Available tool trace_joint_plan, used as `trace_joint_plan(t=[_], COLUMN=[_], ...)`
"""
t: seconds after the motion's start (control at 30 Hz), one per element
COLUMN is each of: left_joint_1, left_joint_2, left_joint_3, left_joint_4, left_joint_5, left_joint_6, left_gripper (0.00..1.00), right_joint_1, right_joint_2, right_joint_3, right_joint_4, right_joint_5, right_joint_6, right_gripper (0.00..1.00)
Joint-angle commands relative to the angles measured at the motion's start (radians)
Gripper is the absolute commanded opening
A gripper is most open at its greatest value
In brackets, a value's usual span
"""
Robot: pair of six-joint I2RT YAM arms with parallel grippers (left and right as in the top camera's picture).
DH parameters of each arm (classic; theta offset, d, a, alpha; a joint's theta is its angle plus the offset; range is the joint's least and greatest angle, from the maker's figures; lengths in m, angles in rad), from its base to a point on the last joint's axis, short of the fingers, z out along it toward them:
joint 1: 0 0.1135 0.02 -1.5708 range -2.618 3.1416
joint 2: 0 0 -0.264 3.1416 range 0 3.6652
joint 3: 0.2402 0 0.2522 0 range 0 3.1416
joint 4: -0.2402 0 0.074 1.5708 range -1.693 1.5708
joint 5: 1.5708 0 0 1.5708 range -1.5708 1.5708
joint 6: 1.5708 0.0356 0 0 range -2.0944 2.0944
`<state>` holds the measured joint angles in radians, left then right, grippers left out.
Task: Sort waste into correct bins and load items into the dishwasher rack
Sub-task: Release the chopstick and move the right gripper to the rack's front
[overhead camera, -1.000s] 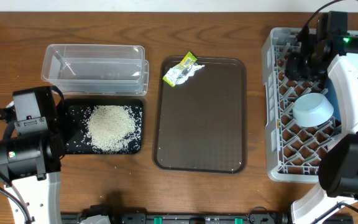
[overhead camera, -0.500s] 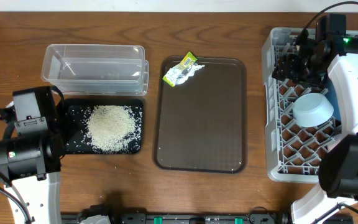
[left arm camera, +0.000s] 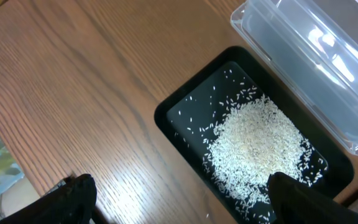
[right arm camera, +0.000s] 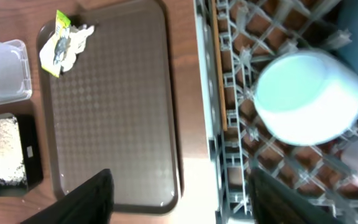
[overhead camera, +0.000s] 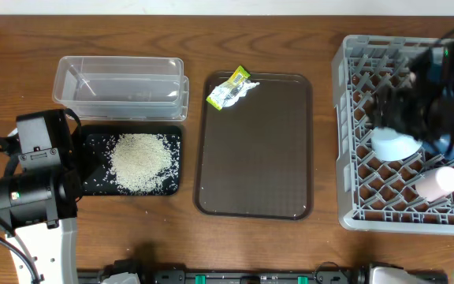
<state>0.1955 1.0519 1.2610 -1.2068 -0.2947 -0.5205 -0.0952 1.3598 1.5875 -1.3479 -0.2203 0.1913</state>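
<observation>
Across brown tray (overhead camera: 254,158) far-left rim: wrapper (overhead camera: 228,91) overhanging edge.

The bench (overhead camera: 251,244) is brown wood with a plain grain and a soft sheen, and the chopstick (right arm camera: 219,81) is pale bare wood. The tub (overhead camera: 181,87) is clear, glossy plastic, the black tray (overhead camera: 93,185) is smooth and faintly shiny under matt white rice (overhead camera: 140,162), and the brown tray (overhead camera: 254,150) has a fine dimpled, dull surface. The wrapper (overhead camera: 237,77) looks like slick printed film beside crumpled white paper (overhead camera: 227,95); the rack (overhead camera: 344,158) is matt light-grey plastic and the mint bowl (right arm camera: 308,96) is smooth.
</observation>
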Motion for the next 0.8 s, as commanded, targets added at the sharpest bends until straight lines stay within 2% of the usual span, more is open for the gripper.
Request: trace_joint_plan(t=[0.0, 0.27, 0.77], left_joint_1=[0.004, 0.004, 0.005], left_joint_2=[-0.001, -0.001, -0.001], left_joint_3=[0.002, 0.002, 0.002], left_joint_4=[-0.005, -0.005, -0.005], left_joint_5=[-0.006, -0.006, -0.006], left_joint_6=[0.002, 0.002, 0.002], left_gripper=[0.9, 0.91, 0.9], right_joint_1=[0.01, 0.01, 0.01], right_joint_2=[-0.1, -0.23, -0.227], right_joint_3=[-0.114, -0.3, -0.335], right_joint_4=[0.012, 0.034, 0.028], right_joint_5=[0.043, 0.138, 0.138], right_joint_6=[0.04, 0.04, 0.04], right_gripper=[0.99, 0.99, 0.99])
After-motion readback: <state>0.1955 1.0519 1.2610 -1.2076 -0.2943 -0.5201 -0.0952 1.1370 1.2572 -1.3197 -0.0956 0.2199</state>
